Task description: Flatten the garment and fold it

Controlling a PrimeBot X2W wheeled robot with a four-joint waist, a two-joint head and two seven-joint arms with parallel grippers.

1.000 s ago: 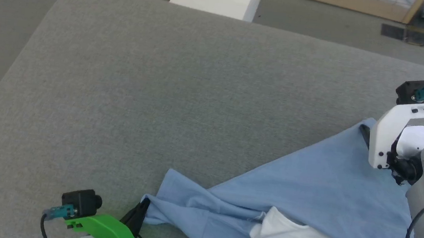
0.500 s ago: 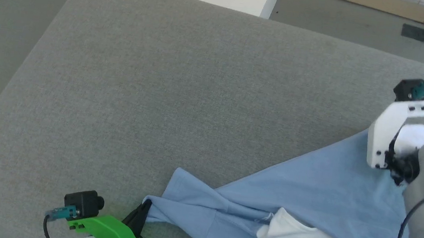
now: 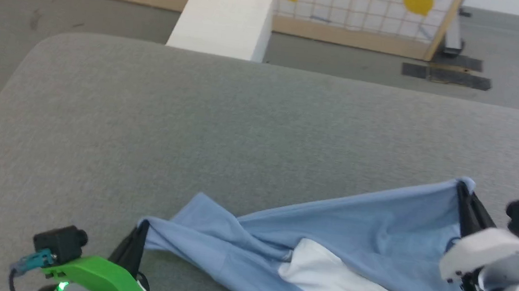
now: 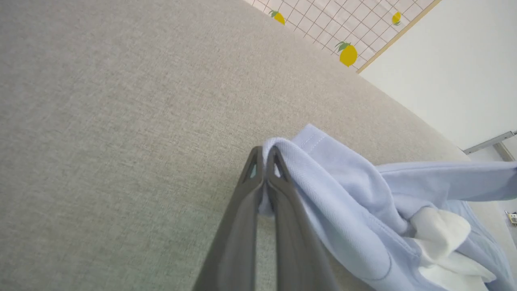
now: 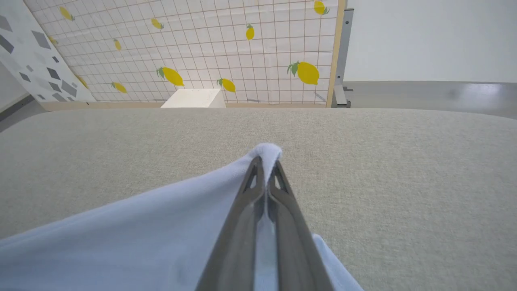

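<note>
From my station, the garment (image 3: 367,224) lies at the near edge of the grey padded surface (image 3: 223,127), strung between the two arms; its lower part runs off the bottom of the head view, so I cannot make out its full outline, nor which sleeve or hem is which. The left gripper (image 3: 141,227) is clenched on the cloth's left corner; in the left wrist view the left gripper (image 4: 264,155) has its two dark fingers pressed together with a stitched blue edge pinched between them and curling over the tips. The right gripper (image 3: 463,188) is clamped on the far right corner; in the right wrist view the right gripper (image 5: 266,159) has a small tuft of blue poking above its closed tips, and cloth draping away to the left and below. The white patch (image 3: 336,284) shows through a fold in the middle, partly tucked under blue folds, its shape unclear. The head view is slightly blurred; the held corners are lifted clear of the padding. The left arm's green bracket (image 3: 96,275) is cut off at the bottom edge; the right arm's pale housing covers the shirt's lower right. Beyond the padding stand a white box (image 3: 224,19) and a lemon-printed panel (image 3: 351,5), its top cropped.
</note>
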